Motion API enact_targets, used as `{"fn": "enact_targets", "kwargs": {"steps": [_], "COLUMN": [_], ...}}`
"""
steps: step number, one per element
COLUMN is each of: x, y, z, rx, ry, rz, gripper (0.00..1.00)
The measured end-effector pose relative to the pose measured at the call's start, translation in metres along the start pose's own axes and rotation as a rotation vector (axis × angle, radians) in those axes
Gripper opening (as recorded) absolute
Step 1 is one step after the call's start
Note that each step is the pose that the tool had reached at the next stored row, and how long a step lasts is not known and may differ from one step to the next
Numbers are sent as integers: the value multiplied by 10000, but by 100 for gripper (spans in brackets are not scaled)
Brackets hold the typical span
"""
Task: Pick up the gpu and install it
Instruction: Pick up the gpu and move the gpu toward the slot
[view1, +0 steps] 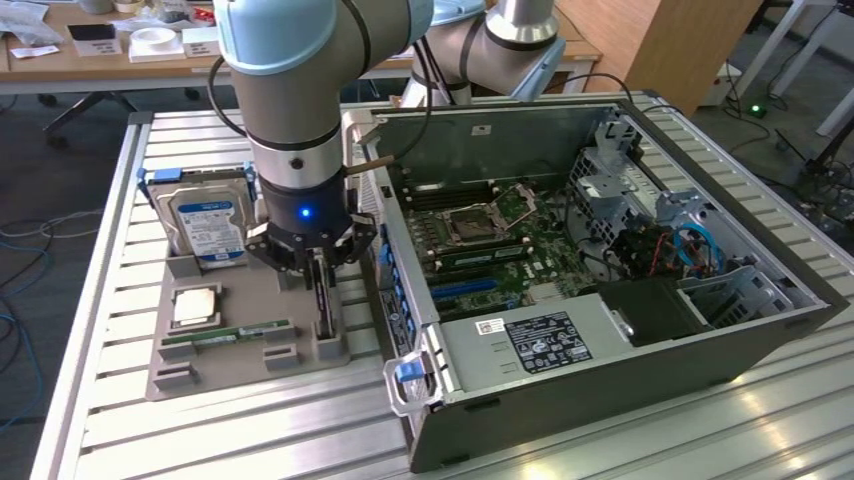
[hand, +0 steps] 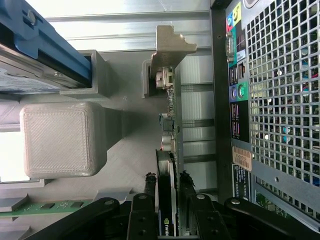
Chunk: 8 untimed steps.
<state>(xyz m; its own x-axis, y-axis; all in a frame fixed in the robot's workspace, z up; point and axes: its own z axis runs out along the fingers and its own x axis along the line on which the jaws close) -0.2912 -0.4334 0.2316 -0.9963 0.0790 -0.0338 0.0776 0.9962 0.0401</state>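
Note:
The gpu (view1: 322, 305) is a slim dark card standing on edge in the grey holder tray (view1: 174, 378), just outside the open computer case (view1: 601, 250). My gripper (view1: 316, 265) reaches straight down over the card, away from its bracket end. In the wrist view the gpu (hand: 167, 145) runs away from me, ending in its metal bracket (hand: 169, 47). My gripper (hand: 167, 185) straddles the card, with one black finger (hand: 149, 189) on each side, close to its faces. The jaws are open and have not clamped the card, which still rests in its holder slots.
On the same tray are a silver hard drive (view1: 210, 222) with a blue-white label, a processor (view1: 196, 305) and a green memory stick (view1: 240, 331). The case's rear panel (hand: 280, 100) runs close beside the card. Its motherboard (view1: 494, 245) lies exposed. The table is of ribbed aluminium.

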Motion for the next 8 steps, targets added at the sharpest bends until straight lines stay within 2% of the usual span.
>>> {"fn": "enact_targets", "kwargs": {"steps": [1, 8], "x": [0, 0], "y": [0, 0], "z": [0, 0], "rx": [0, 1], "ry": [0, 1], "rz": [0, 0], "gripper": [33, 33]}}
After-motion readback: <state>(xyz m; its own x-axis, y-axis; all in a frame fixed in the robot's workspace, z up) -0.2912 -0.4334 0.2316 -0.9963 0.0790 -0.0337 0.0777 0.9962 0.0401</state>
